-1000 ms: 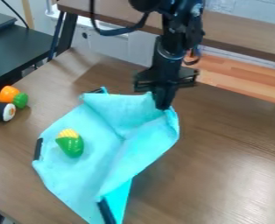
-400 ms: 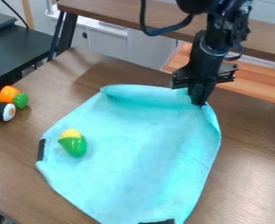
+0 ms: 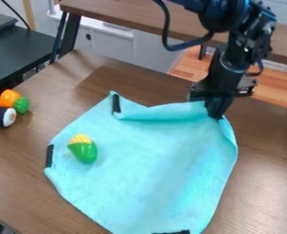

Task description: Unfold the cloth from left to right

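1. Cloth [image 3: 152,169], light blue, lies spread over much of the brown table [image 3: 268,192], its upper right corner drawn up under the arm.
2. Gripper [image 3: 216,113], black, hangs down at that corner, closed on the cloth, with its fingertips pinching the fabric; the arm comes in from the top edge, tilted, with a dark cable looping beside it.
3. Along the upper edge the cloth curls over in a soft roll, running from near the upper left corner to the gripper; the right side rises in loose creases, while the middle and lower left lie mostly flat.
4. Dark strips sit at the cloth's border: one at the upper left corner, one on the left edge, one at the bottom edge.
5. Toy corn [image 3: 83,148], yellow at the top with a green husk, rests on the left part of the cloth, tilted.
6. Off to the left, apart from the cloth, an orange-and-green toy [image 3: 10,98] and a toy sushi roll [image 3: 2,116] lie close together on the table.
7. Behind stand a second brown table [image 3: 121,16], a black desk [image 3: 18,55] and a white cabinet [image 3: 112,48].
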Available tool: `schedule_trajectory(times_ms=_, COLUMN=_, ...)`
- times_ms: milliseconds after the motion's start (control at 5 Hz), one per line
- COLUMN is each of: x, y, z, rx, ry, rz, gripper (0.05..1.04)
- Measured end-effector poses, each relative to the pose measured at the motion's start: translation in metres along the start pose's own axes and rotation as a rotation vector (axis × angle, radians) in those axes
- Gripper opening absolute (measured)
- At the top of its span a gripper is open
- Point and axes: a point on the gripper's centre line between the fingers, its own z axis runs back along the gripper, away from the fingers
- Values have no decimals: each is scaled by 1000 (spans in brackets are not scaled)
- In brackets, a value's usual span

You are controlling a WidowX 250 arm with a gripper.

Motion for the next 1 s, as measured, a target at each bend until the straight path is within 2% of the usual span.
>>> schedule_trajectory(times_ms=200, x=-9, y=-8, z=-6, rx=-7, ry=-18, rz=-75, gripper=72)
schedule_trajectory(times_ms=400, x=-14, y=-10, z=-6, rx=-18, ry=7, rz=-81, gripper=222)
schedule_trajectory(times_ms=600, x=-15, y=-7, z=0, rx=-54, ry=38, rz=-82, gripper=479)
schedule_trajectory(times_ms=800, x=10, y=-3, z=41, rx=-163, ry=3, rz=-67, gripper=784)
schedule_trajectory(times_ms=1000, x=27, y=18, z=79, rx=-230, ry=2, rz=-33, gripper=993)
